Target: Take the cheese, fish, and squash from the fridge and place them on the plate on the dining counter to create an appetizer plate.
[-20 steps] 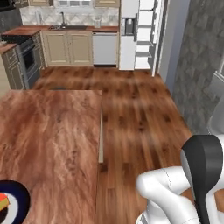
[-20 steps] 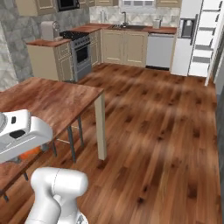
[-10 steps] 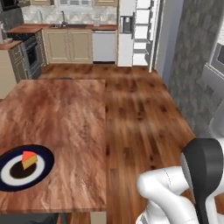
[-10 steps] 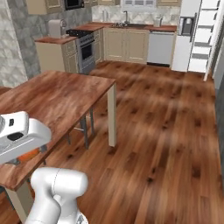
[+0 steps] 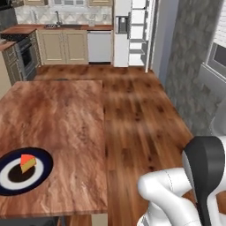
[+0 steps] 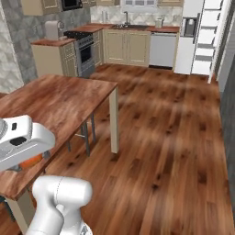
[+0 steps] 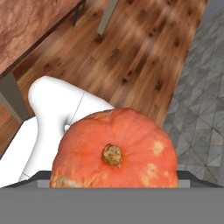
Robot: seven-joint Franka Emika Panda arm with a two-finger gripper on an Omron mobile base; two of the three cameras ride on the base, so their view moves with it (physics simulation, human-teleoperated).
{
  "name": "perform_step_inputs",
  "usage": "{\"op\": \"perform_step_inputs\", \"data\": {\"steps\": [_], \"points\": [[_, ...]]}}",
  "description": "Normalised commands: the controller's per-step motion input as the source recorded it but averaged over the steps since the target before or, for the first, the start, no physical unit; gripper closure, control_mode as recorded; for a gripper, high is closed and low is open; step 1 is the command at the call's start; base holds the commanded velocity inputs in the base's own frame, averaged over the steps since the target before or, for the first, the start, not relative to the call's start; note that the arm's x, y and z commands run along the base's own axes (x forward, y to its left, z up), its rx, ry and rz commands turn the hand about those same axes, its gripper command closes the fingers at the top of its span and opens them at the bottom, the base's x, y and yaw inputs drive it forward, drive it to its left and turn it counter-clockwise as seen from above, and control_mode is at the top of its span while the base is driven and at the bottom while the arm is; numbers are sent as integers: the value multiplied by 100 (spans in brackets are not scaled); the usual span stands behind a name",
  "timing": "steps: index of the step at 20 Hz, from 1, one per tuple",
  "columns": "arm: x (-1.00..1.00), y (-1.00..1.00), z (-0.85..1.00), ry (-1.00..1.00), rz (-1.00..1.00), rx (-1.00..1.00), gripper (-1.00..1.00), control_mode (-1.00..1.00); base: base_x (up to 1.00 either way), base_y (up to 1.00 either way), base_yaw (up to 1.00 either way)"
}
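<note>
Since the earlier frames the base has driven and both base views have shifted with it: in the left base view the plate [image 5: 45, 169] now sits further in from the lower left edge, and more of the dining counter [image 5: 62, 114] shows.

Left base view, left to right:
- Plate at lower left, resting on the dining counter near its near edge.
- Cheese [image 5: 27, 162] lies on the plate's dark centre.
- Fridge [image 5: 122, 46] stands at upper centre, across the wood floor, white shelves showing to the right of its dark panel.

Right base view: the gripper [image 6: 30, 158] is at lower left, beside the dining counter's near corner.

Hand view: the squash [image 7: 114, 151] occupies the lower centre, stem towards the camera, clear of floor and counter. It hides the fingertips; the fingers stand wide around it, carrying it.
</note>
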Motion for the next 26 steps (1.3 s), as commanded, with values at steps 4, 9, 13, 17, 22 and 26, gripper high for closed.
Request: {"op": "perform_step_inputs", "data": {"steps": [4,9,13,17,22,26], "points": [[0,0,0,0,0,0,100,100,-100,21,-2],[0,0,0,0,0,0,100,100,-100,-4,-10],[0,0,0,0,0,0,100,100,-100,-45,-6],[0,0,0,0,0,0,100,100,-100,-5,-4],[0,0,0,0,0,0,100,100,-21,82,0],[0,0,0,0,0,0,100,100,29,100,0]]}}
